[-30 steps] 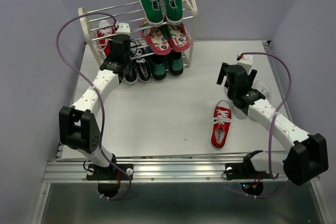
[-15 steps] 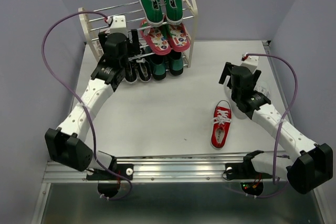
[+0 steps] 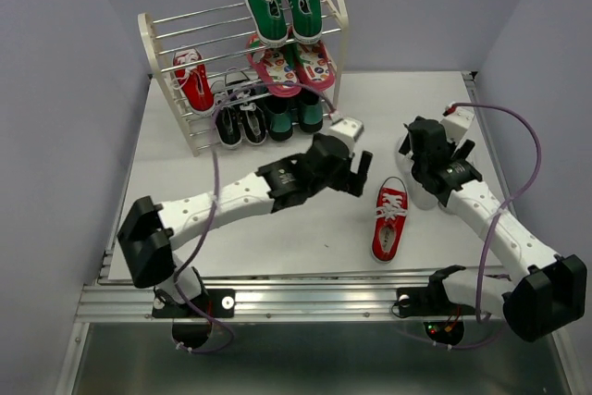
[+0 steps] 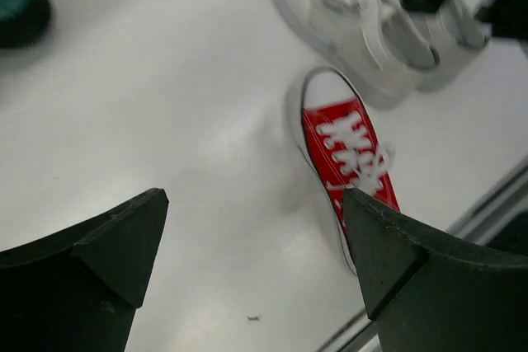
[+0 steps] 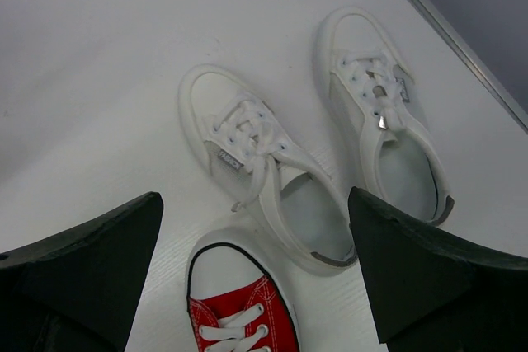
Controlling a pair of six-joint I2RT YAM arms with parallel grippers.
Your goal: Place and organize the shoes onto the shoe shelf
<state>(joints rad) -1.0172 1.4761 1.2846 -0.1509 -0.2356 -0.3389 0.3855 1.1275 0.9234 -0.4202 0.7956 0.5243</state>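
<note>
table: flat white tabletop (image 3: 277, 228), under both grippers.
shelf: cream arched-frame shoe shelf with thin silver rods (image 3: 208, 32), far left corner, well behind the left gripper.
left tool: left gripper (image 4: 253, 204) — jaws wide apart, nothing between them; over mid-table, well clear of the shelf.
right tool: right gripper (image 5: 254, 201), jaws wide apart, empty, hanging above the white pair.
white pair: two white lace-up canvas sneakers (image 5: 264, 172), side by side on the table directly under the right gripper, clear of its fingers.
loose red: red canvas lace-up sneaker with white laces (image 3: 388, 221), on the table just off the left gripper's right finger; its toe cap sits close to the nearer white sneaker — contact can't be told.
shelved red: second red canvas sneaker (image 3: 194, 80), middle rods, left side of the shelf.
black pair: black canvas sneakers with white laces (image 3: 239, 122), lowest tier, left half.
others: green sneakers (image 3: 282, 2) on the top tier; pink patterned flat sandals (image 3: 291, 67) on the tier below; dark green shoes (image 3: 298, 116) right of the black pair.
</note>
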